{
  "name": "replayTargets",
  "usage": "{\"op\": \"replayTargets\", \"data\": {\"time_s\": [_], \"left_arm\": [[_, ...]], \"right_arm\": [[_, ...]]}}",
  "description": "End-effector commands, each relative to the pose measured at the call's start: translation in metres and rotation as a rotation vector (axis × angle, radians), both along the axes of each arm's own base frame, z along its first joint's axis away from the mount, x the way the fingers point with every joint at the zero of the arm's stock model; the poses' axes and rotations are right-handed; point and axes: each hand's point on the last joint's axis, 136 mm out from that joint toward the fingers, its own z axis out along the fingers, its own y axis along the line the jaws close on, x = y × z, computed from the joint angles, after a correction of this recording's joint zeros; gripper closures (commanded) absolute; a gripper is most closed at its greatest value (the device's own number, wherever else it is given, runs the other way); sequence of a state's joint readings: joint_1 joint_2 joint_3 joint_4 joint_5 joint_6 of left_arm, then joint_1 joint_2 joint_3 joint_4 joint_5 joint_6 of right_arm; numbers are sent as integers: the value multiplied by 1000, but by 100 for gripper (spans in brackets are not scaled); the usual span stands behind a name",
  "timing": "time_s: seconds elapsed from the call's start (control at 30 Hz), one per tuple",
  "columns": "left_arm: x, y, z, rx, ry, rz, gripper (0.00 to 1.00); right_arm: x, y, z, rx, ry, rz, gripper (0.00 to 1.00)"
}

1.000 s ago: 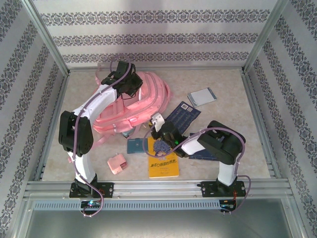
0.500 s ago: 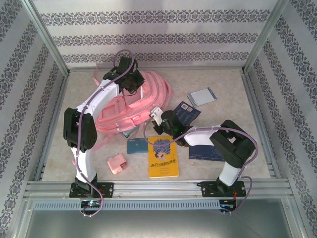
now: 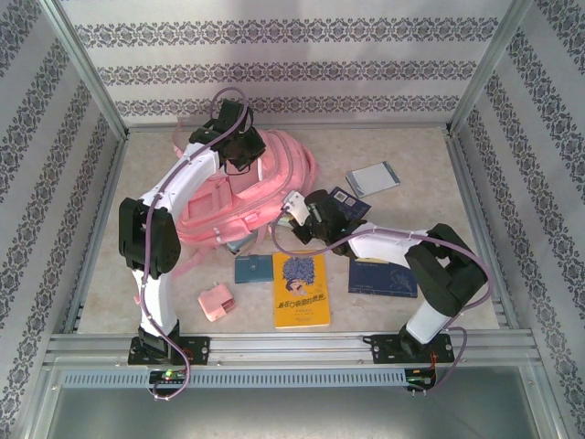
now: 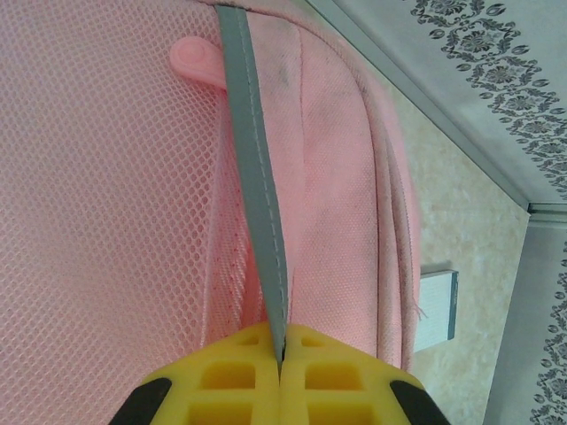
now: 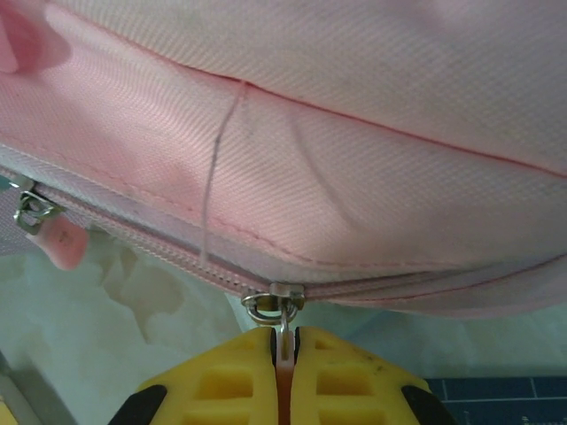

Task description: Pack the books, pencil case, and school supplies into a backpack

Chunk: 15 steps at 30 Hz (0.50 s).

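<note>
My right tool [image 5: 285, 341] pinches the zip pull [image 5: 282, 312], the zip [image 5: 159, 257] lying crosswise ahead; my left tool [image 4: 279, 341] clamps the backpack's [image 4: 106, 221] grey strap [image 4: 257, 195].

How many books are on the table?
4: yellow picture book near centre, navy book beside it, labelled navy book partly under right arm, grey-white notebook behind. Pink backpack may hide more.

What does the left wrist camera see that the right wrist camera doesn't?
Left wrist: the left gripper pinching a grey strip that runs up beside pink mesh. Right wrist: the right gripper pinching a zip pull, with a corner of a navy book below. Both: yellow fingers shut on part of the pink backpack, seen very close.
</note>
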State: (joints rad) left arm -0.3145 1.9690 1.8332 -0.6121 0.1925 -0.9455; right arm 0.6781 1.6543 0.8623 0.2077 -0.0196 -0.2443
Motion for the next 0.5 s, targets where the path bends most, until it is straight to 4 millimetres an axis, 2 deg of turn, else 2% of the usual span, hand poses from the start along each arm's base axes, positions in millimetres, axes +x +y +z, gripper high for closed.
{"op": "replayTargets", "data": {"time_s": [0.0,0.23,0.4,0.47], "left_arm": [[3,13,7,21,-4,4,100],[4,12,5,20,0,-3,100],[4,12,5,23,-1,-10,100],[5,12,6,23,-2,-15,100]], "right_arm": [[8,-8,21,-18,-21,6,100],[27,-20,32,-20,-4,-18,100],[41,-35,28,-57,14,-58,100],[47,-39,33,-35,15,-73,100]]}}
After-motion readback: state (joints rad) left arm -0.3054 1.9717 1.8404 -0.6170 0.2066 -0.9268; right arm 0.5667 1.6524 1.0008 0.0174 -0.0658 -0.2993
